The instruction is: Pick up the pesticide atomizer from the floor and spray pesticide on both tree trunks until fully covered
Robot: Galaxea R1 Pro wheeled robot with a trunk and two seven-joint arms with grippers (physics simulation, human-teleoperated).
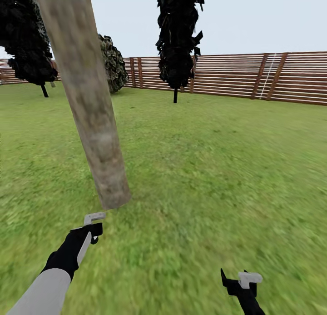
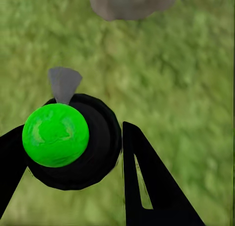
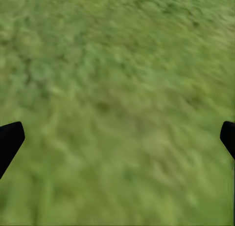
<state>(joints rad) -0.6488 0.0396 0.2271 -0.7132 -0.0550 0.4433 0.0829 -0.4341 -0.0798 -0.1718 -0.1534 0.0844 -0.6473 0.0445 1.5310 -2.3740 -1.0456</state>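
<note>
One atomizer (image 2: 68, 140) clamped in left claw (image 2: 73, 187) near trunk (image 1: 86, 101); light, rigid, gripped round body; right claw (image 3: 117, 138) wide open, empty

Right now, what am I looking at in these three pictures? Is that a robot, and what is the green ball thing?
Yes, it is a robot in a pretend computer garden. The big picture comes from a camera on its head, looking down at its two arms. Its left gripper reaches toward a thick grey tree trunk standing in the grass. Far behind are a wooden fence and dark trees. The other two pictures come from little cameras near each gripper. In the left one, black fingers are closed around the pesticide atomizer, a black bottle with a green round top and a grey nozzle. The right gripper is open and holds nothing, just grass below it.
</note>
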